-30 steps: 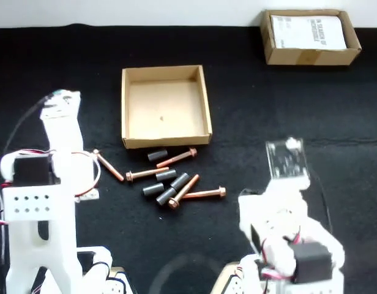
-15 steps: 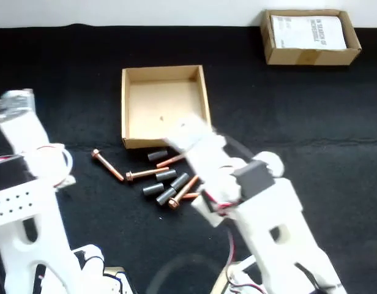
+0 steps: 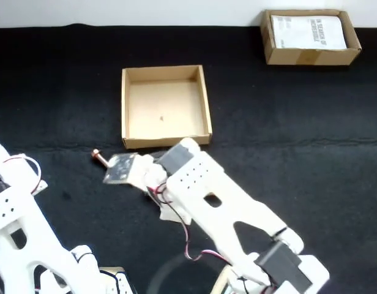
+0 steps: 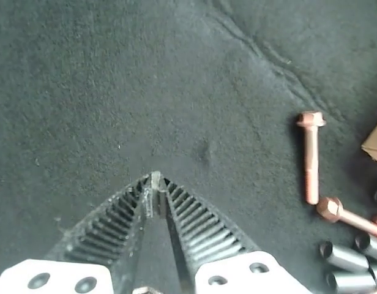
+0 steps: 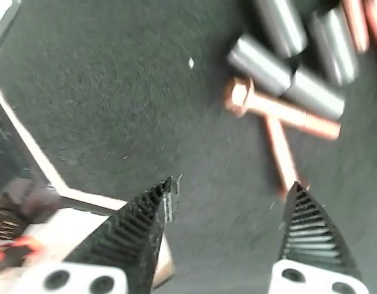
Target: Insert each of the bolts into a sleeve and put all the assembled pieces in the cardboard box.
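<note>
The open cardboard box (image 3: 124, 107) sits empty at the table's middle back. My right arm stretches leftward across the pile of bolts and sleeves in front of it, hiding most of them; one copper bolt's head (image 3: 97, 155) sticks out beside the right gripper (image 3: 119, 169). In the right wrist view that gripper (image 5: 232, 188) stands open above bare cloth, with two copper bolts (image 5: 286, 114) and several grey sleeves (image 5: 260, 64) just beyond its fingertips. My left gripper (image 4: 155, 182) is shut on nothing over bare cloth, apart from a bolt (image 4: 311, 156) and sleeves (image 4: 343, 256).
A second cardboard box (image 3: 311, 55) with a white paper in it stands at the back right. The left arm's body (image 3: 14, 211) rises at the left edge. Black cloth covers the table (image 3: 286, 153).
The right arm swung from the right side across to the left, over the pile of bolts and sleeves. The left arm drew away toward the left edge.
</note>
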Controlling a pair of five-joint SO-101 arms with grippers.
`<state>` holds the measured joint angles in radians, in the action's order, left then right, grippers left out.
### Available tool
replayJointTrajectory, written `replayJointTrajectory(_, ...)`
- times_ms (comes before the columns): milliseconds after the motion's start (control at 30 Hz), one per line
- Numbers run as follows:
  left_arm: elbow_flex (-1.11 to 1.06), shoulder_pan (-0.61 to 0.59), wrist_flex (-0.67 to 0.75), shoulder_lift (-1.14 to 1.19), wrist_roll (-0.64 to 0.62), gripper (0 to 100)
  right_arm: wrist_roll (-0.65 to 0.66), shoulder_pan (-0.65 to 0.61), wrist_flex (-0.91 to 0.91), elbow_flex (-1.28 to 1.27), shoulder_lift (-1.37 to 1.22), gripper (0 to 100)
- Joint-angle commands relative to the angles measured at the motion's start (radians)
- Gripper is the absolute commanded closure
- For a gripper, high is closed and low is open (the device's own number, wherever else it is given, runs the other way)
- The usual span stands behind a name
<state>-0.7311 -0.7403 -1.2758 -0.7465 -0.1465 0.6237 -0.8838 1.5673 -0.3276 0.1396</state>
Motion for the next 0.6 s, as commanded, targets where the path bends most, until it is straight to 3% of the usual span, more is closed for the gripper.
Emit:
replayJointTrajectory(0,-0.079,-0.035,0.132,-0.001,-0.002,99,0.121,-0.016,-0.022,0.084,-0.050,73.1)
replayJointTrajectory(367,-0.354,-0.058,0.551,-0.001,-0.005,99,0.328,0.039,-0.012,0.340,-0.294,73.1)
replayJointTrajectory(567,-0.374,-0.058,0.601,-0.001,-0.003,99,0.350,0.042,-0.039,0.415,-0.449,73.1)
